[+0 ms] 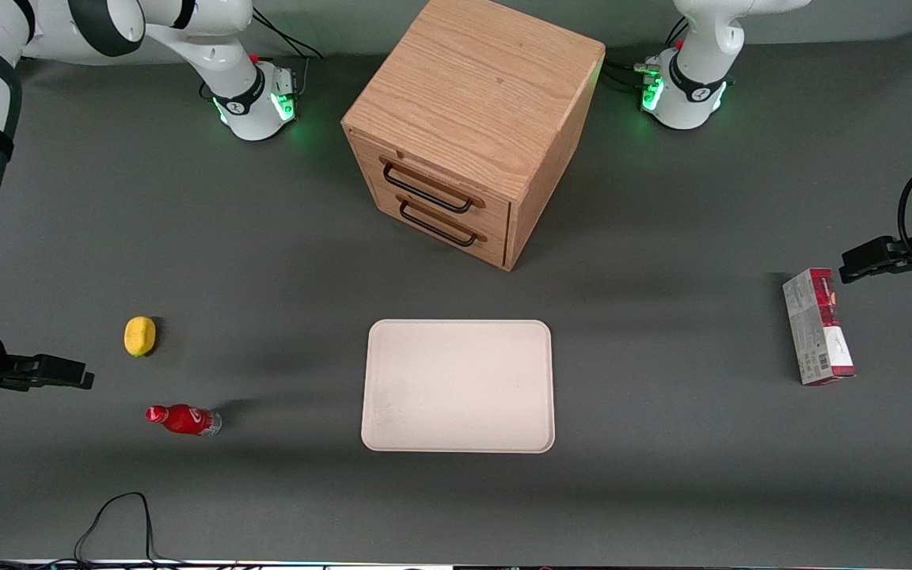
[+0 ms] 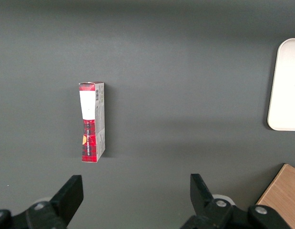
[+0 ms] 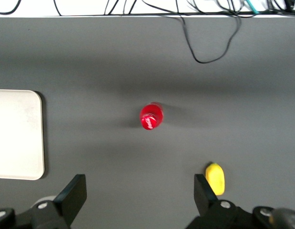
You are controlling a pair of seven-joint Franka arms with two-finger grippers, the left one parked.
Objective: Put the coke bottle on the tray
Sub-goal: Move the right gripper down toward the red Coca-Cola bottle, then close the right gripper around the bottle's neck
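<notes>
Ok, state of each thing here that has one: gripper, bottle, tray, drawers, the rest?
Gripper: open, holding nothing, high above the table near the bottle.
Bottle: upright on the table, capped, off the tray.
Tray: flat on the table, nothing on it.
Cabinet: both drawers shut.
Lemon: on the table, farther from the front camera than the bottle.
Carton: on the table, toward the parked arm's end.
</notes>
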